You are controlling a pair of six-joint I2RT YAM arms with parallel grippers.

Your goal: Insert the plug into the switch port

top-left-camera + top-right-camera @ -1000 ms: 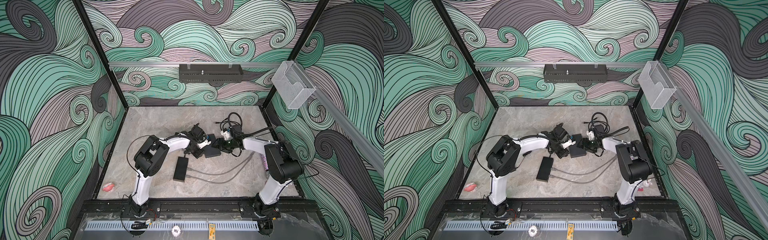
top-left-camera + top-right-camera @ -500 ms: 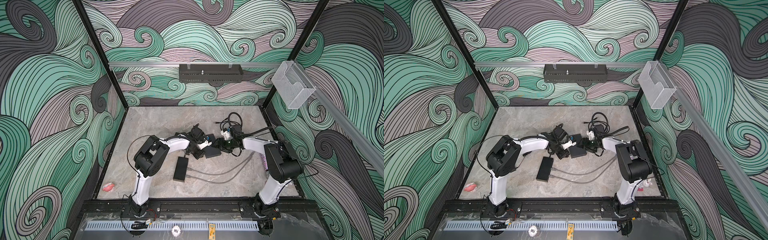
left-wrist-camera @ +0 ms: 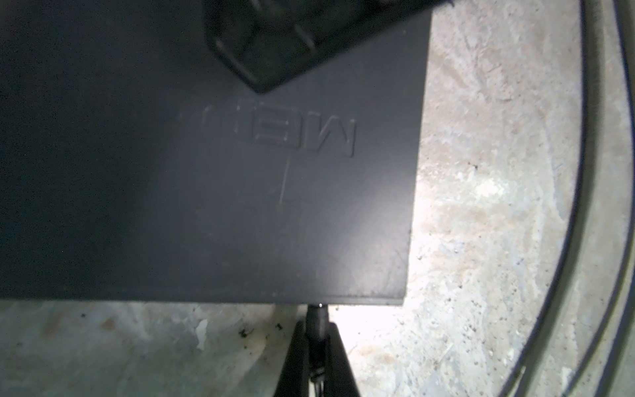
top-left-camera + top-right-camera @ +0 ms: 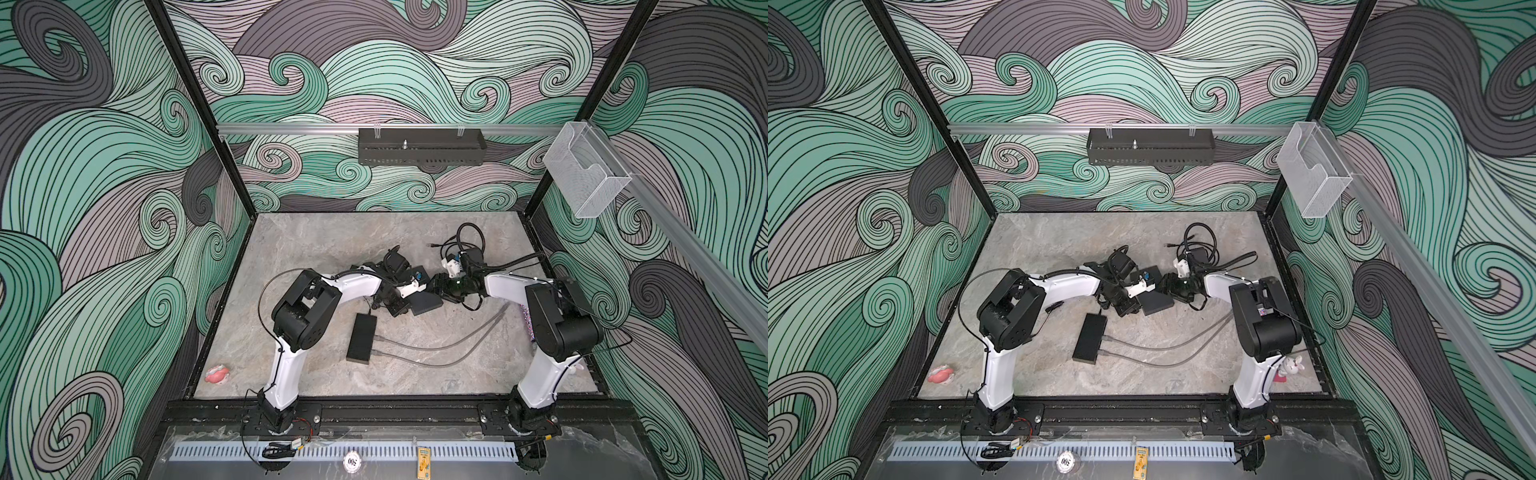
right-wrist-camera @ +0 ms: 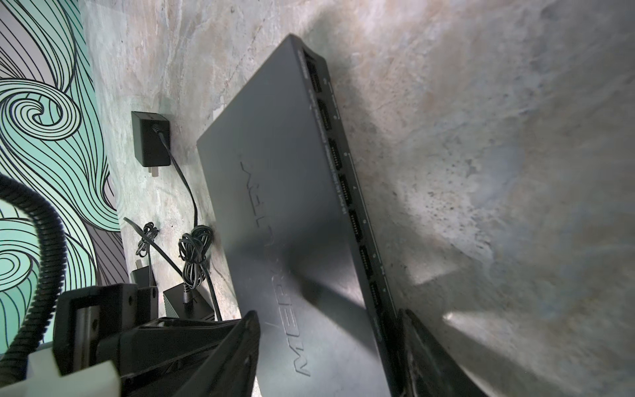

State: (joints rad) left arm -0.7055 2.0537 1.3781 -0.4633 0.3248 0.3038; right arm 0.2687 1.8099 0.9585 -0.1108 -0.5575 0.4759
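A flat dark-grey box [image 3: 240, 206] with raised lettering lies mid-table, also seen in a top view [image 4: 426, 301]. A row of ports runs along one side [image 5: 343, 192]. My left gripper [image 3: 316, 330] is shut on a thin black barrel plug [image 3: 316, 314]. The plug's metal tip meets the box's near edge, and the switch port there is hidden under that edge. My right gripper [image 5: 329, 314] is open at the box's opposite side, one finger over the top face and one by the port side. A narrow oblong black box [image 4: 361, 338] lies nearer the front, away from both grippers.
Two grey cables [image 4: 440, 347] run from the narrow box toward the right. A black adapter [image 5: 151, 142] and coiled black cords [image 4: 469, 245] lie behind the right arm. A pink toy [image 4: 217, 374] sits front left and a white rabbit toy [image 4: 1292, 365] front right.
The right gripper's jaws have drawn slightly closer together. Both arms and both boxes stand almost where they were.
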